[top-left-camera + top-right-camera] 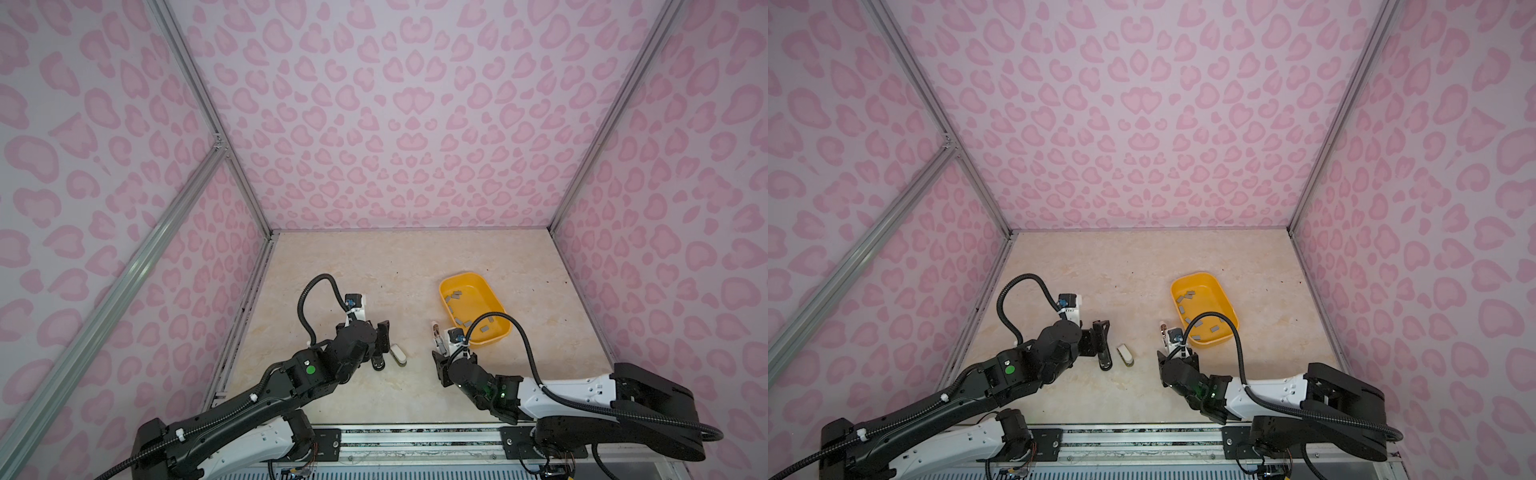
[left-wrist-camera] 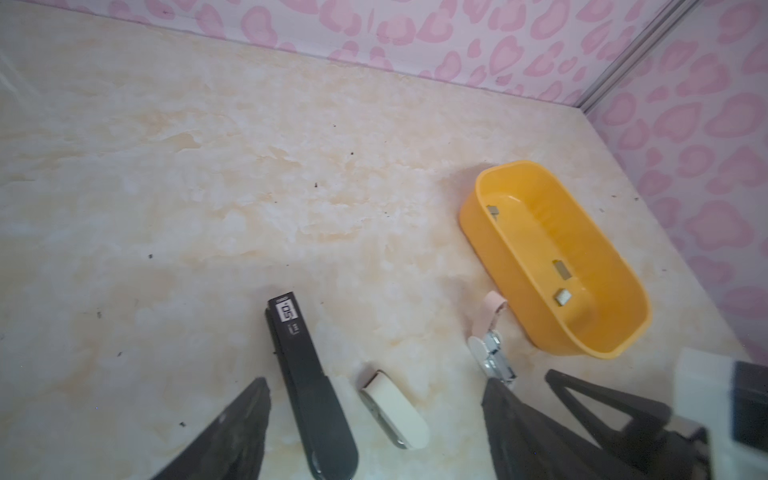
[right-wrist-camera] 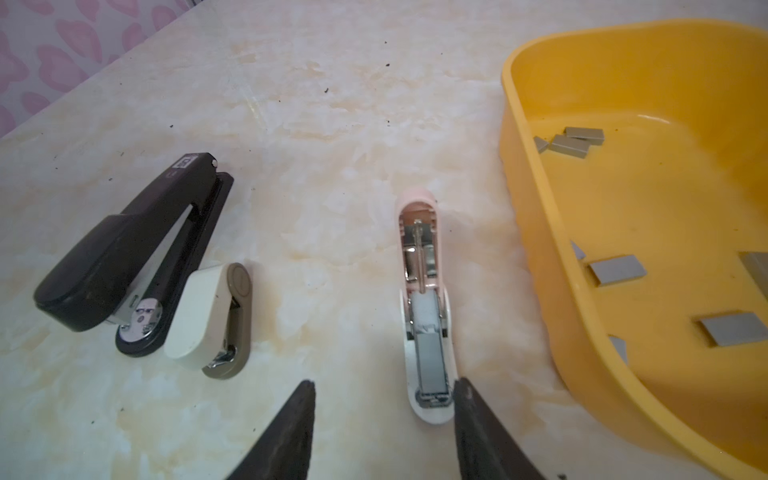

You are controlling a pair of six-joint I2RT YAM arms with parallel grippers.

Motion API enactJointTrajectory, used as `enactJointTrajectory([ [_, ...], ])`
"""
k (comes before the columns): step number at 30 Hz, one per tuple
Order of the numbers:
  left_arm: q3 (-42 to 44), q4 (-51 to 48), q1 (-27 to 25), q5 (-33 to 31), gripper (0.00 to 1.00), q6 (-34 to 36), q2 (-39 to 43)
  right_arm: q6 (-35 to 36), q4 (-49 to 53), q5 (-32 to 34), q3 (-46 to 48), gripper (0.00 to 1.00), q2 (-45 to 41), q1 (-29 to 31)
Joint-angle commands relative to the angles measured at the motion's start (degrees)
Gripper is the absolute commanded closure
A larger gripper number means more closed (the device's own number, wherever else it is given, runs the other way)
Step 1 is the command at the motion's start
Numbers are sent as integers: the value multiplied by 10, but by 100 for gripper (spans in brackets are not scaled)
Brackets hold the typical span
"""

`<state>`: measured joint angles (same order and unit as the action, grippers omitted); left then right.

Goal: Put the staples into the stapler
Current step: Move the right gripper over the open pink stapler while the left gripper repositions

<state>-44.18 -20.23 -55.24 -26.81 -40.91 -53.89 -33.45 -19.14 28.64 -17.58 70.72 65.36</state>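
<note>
Both empty: left gripper wide-spread near black stapler, right gripper (half-spread) beside pink stapler.

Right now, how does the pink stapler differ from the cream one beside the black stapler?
The pink stapler lies opened out, its metal channel bared with a grey staple strip inside; the cream stapler is closed. The pink one lies by the yellow tray; the cream one close beside the black stapler. Both are small and rest on the table.

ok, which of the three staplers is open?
The pink stapler beside the yellow tray: its top is swung back, baring the metal channel. The black stapler and cream stapler are shut.
</note>
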Motion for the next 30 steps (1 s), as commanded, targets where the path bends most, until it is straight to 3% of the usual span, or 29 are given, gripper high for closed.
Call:
enactJointTrajectory([
  [1,-62,-14,-4,55,19,-49,-44,-8,38,-22,17,47,-25,-11],
  [5,-117,-17,-10,77,18,-62,-104,-3,53,-59,27,46,-39,-29],
  [11,-155,-9,-12,98,18,-64,-151,9,38,-90,7,46,11,-46],
  [19,-158,5,-13,104,18,-63,-148,22,11,-105,-30,48,95,-62],
  [30,-156,10,-13,104,17,-50,-138,28,1,-95,-26,54,126,-65],
])
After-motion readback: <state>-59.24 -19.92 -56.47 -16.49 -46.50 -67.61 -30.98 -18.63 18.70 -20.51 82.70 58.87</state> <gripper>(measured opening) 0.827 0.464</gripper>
